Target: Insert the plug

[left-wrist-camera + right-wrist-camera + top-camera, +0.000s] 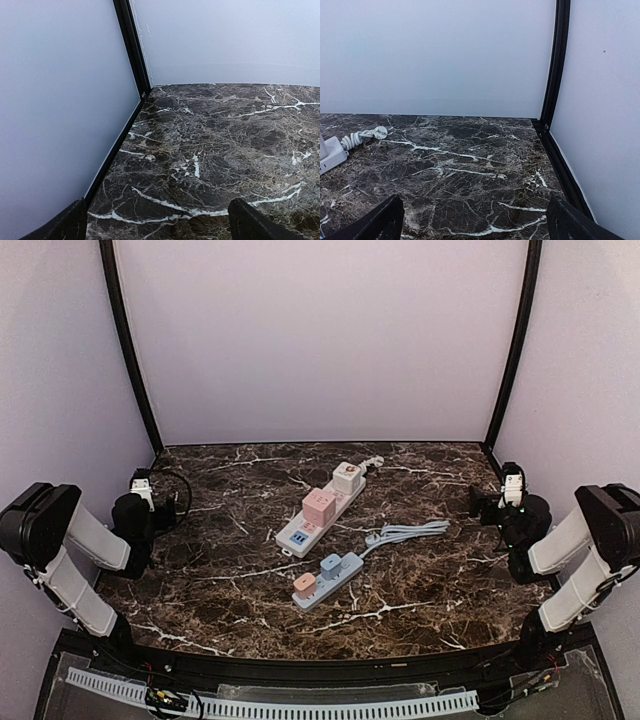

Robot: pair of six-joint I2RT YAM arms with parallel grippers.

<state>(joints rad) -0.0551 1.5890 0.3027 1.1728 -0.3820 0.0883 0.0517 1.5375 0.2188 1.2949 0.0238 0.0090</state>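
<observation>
locating plug: white plug (pixel 380 132) lies flat on worktop (pixel 430 600) at far end of white strip (pixel 322 508), cord coiled beside it; nothing holds it.
other plug: grey-blue cable (pixel 412 532) from blue strip (pixel 327 580) ends between the two strips; can't tell which one's meant, so wrong pick poss.
sockets: pink adapter block (pixel 318 505) sits on white strip; free slots too small to make out.
left jaws: spread wide, empty, by left wall, well apart from strips.
right jaws: spread wide, empty, near right edge.
risk: short coiled cord cd drag the prob. light strip when plug's lifted; pins off-line w/ slot wd jam or shove strip.
</observation>
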